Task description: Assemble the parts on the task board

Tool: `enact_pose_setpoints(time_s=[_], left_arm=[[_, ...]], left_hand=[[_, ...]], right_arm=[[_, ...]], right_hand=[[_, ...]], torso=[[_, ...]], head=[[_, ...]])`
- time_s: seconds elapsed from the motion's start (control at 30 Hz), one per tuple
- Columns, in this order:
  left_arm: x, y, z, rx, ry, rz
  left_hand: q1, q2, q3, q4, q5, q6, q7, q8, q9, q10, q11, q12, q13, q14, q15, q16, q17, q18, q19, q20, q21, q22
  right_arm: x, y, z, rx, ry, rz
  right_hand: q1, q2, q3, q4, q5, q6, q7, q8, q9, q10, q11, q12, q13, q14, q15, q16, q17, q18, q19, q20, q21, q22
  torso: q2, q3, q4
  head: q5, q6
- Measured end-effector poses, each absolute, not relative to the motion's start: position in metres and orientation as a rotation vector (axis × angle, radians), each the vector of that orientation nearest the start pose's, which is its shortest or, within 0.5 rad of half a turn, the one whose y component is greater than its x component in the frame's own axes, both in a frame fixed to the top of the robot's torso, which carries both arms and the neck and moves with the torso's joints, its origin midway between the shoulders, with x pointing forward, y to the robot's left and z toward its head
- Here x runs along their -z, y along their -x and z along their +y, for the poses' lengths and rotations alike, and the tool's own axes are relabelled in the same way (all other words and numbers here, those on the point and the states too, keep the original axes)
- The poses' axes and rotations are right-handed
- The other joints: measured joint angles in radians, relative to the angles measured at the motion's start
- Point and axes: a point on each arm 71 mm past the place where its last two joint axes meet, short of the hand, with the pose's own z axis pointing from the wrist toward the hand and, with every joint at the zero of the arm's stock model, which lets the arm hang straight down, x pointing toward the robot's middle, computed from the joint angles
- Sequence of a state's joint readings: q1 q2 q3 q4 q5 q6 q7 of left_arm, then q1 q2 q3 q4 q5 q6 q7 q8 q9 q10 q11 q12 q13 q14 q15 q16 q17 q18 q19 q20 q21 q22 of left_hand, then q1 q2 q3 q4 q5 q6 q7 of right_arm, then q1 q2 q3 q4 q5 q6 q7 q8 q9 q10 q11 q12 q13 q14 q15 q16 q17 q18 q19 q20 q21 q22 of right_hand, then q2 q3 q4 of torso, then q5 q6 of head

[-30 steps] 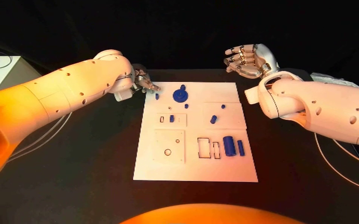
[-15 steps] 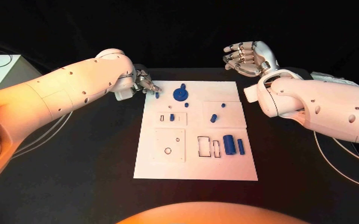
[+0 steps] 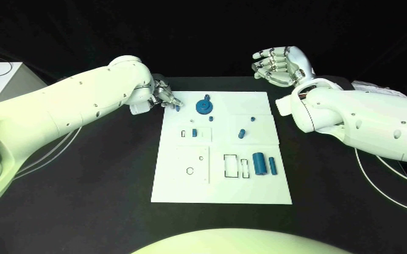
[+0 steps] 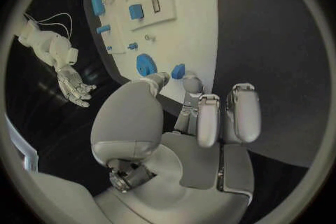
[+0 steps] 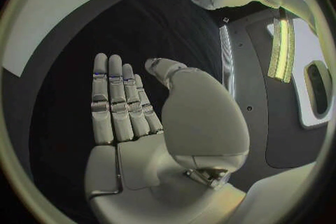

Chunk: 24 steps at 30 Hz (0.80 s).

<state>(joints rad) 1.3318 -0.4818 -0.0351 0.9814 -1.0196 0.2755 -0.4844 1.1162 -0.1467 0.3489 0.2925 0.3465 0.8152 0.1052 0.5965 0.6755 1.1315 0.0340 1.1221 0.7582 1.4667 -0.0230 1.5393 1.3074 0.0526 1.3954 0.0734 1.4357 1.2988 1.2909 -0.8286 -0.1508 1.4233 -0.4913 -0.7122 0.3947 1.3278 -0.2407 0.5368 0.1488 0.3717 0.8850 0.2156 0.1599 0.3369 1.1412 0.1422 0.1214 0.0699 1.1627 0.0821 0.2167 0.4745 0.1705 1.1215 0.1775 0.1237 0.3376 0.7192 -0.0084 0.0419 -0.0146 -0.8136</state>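
The white task board (image 3: 220, 180) lies in the middle of the black table. My left hand (image 3: 163, 96) is at its far left corner, where thumb and a finger are parted just above a small blue part (image 3: 178, 107) (image 4: 178, 71) on the board. Next to it stands a blue disc (image 3: 203, 107) (image 4: 144, 63). More blue parts sit mid-board (image 3: 194, 132) (image 3: 242, 134), and two blue cylinders (image 3: 259, 164) lie near the right edge beside empty slots (image 3: 230, 167). My right hand (image 3: 278, 66) (image 5: 129, 106) is raised beyond the far right corner, fingers straight, holding nothing.
A white box (image 3: 13, 79) sits at the table's left edge. Cables (image 3: 47, 157) trail beside my left arm, and more run along the right edge (image 3: 373, 174). Bare black table surrounds the board.
My right hand has shifted slightly to the left. My left hand stays at the corner with the small blue part just below its fingertips.
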Motion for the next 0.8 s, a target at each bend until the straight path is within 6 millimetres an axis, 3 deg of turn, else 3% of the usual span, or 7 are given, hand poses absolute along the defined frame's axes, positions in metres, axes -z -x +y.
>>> enact_pose_setpoints(time_s=[0.37,0.57,0.73,0.8], left_arm=[[0.188,-0.5812,0.1843,0.329,0.257,2.305],[0.1875,-0.5812,0.186,0.342,0.279,2.293],[0.1861,-0.5799,0.1869,0.381,0.325,2.281],[0.1856,-0.579,0.1863,0.401,0.342,2.279]], left_hand=[[0.029,0.029,0.007,-0.007,0.0,0.011,-0.011,0.011,-0.001,0.004,-0.004,0.0,0.001,0.0,-0.007,0.0,0.0,0.0,0.0,0.0,0.0,0.003],[0.086,0.054,0.049,-0.018,0.0,0.016,-0.016,0.041,0.011,-0.007,-0.018,-0.005,-0.017,0.0,-0.015,0.0,0.0,0.0,0.003,-0.004,0.0,0.001],[0.143,0.043,0.176,-0.049,-0.004,-0.021,-0.027,0.122,0.034,-0.024,-0.027,-0.019,-0.038,-0.003,-0.025,0.0,0.0,0.0,-0.004,-0.011,0.0,-0.006],[0.147,0.039,0.206,-0.025,-0.012,-0.035,-0.03,0.145,0.034,-0.024,-0.026,-0.019,-0.039,-0.003,-0.025,0.0,0.0,0.0,0.0,-0.014,0.0,-0.006]], right_arm=[[0.1594,-0.5103,-0.2442,-1.029,-0.588,1.244],[0.1597,-0.5107,-0.244,-1.027,-0.59,1.247],[0.1599,-0.5113,-0.244,-1.025,-0.591,1.248],[0.16,-0.5114,-0.2443,-1.024,-0.592,1.248]], right_hand=[[-0.004,0.004,0.003,-0.003,0.0,0.0,0.0,-0.004,-0.001,0.0,0.0,-0.004,-0.002,0.001,-0.001,0.0,-0.004,0.0,0.002,0.002,0.0,-0.004],[-0.004,0.004,0.003,-0.003,0.002,0.0,0.0,-0.004,-0.001,0.0,0.0,-0.004,-0.003,0.003,-0.003,-0.004,-0.006,0.0,0.004,0.004,0.0,-0.005],[-0.004,0.004,0.003,-0.003,0.016,0.002,0.002,-0.004,-0.001,0.003,0.003,-0.004,-0.005,0.008,-0.003,-0.009,-0.011,0.0,0.007,0.0,-0.004,-0.01],[-0.004,0.004,0.006,-0.006,0.022,0.004,0.003,-0.004,-0.002,0.003,0.003,-0.008,-0.005,0.009,-0.002,-0.009,-0.014,0.0,0.007,0.0,-0.004,-0.012]], torso=[[0.001,0.0007,0.0],[0.001,0.0004,0.0014],[0.0,-0.0005,0.0014],[-0.001,-0.0005,0.0012]], head=[[-0.003,-0.008],[-0.005,-0.01],[-0.006,-0.01],[-0.005,-0.011]])
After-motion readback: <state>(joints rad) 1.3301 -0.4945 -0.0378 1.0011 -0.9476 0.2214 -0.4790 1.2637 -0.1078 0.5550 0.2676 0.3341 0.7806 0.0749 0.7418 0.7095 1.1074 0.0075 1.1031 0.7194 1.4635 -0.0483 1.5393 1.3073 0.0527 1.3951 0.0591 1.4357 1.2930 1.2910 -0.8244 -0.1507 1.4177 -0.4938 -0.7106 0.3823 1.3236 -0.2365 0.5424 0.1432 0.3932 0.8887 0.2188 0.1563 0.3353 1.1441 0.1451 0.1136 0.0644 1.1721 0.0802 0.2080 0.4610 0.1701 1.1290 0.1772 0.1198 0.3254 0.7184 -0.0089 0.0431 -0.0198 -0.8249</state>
